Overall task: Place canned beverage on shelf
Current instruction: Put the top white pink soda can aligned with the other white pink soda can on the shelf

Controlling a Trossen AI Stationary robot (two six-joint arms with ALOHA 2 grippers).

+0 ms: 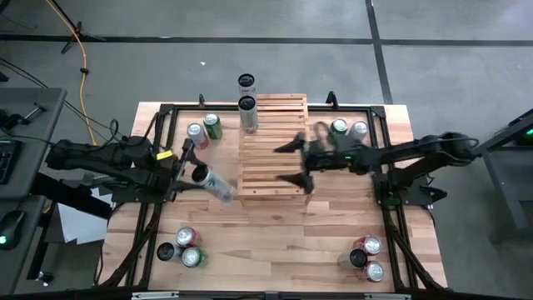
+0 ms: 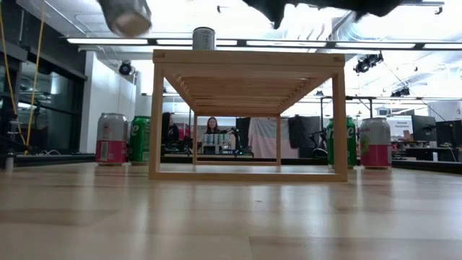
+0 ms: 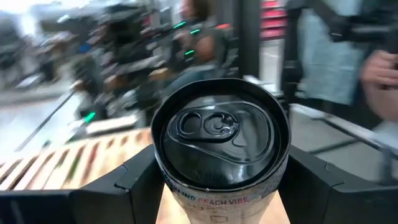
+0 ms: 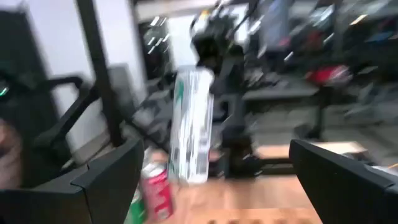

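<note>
The shelf [image 1: 271, 146], a pale wooden slat rack, stands mid-table; in the low view the shelf [image 2: 245, 61] shows as an open frame. A black-topped can [image 1: 247, 107] stands on its far end, and another can [image 1: 247, 83] stands just beyond. My left gripper [image 1: 204, 179] is shut on a white can [image 1: 214, 184] just left of the shelf; the same can [image 2: 126, 16] shows above shelf-top height. My right gripper [image 1: 281, 164] hovers open over the shelf's right half with nothing between its fingers [image 4: 112, 180]. My left gripper pinches the white can by its side wall [image 3: 169, 182], one finger [image 3: 127, 183] on each side, near the black top end [image 3: 217, 127]. The fingers come level from the table's left and lie across the can. The can is lifted clear, held roughly upright with its base down.
Two cans [image 1: 204, 129] stand far left of the shelf and two cans [image 1: 348, 128] far right. Clusters of cans sit near the front left [image 1: 181, 248] and front right [image 1: 365, 255]. Black frame rails [image 1: 150, 208] run along both table sides. A person [image 2: 212, 126] sits in the room beyond.
</note>
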